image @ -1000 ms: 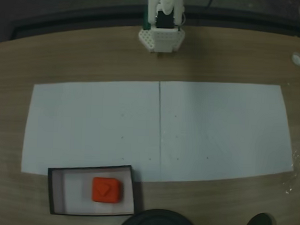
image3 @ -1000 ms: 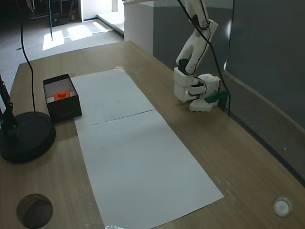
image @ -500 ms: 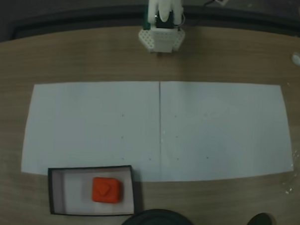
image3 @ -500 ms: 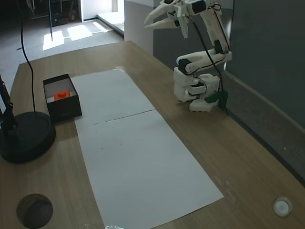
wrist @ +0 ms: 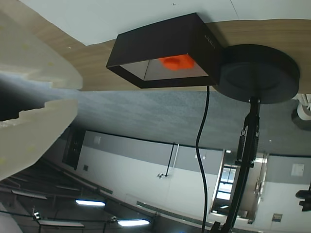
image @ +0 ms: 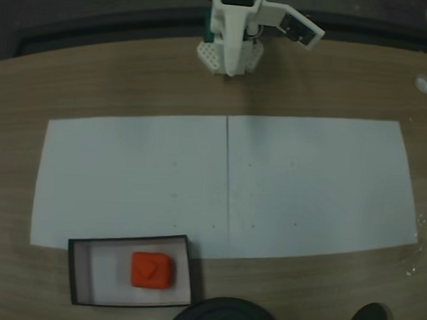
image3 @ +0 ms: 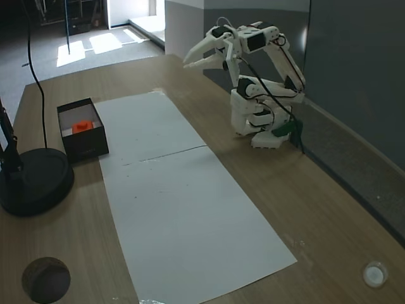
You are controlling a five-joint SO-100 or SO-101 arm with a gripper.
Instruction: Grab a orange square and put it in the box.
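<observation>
Orange square (image: 152,270): small, bright orange-red, rounded edges, shallow triangular mark on top; lies inside the box (image: 77,273), a shallow black-walled tray with white floor, beside a round black base (image3: 31,180). White paper (image: 227,182) beyond. Gripper (image3: 196,61): raised near arm base, fingers parted, empty.

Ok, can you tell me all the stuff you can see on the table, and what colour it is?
orange square: one, bright orange-red, lying inside the box.
box: one, black walls and white bottom, near the table edge by the paper's corner.
paper sheets: two, white, flat side by side across the table's middle.
round stand base: one, black, right beside the box.
table: one, light wood.
small round cap: one, white, near a table corner.
arm: one, white, at the far table edge.
pincer: one, white, raised in the air, open, holding nothing.
</observation>
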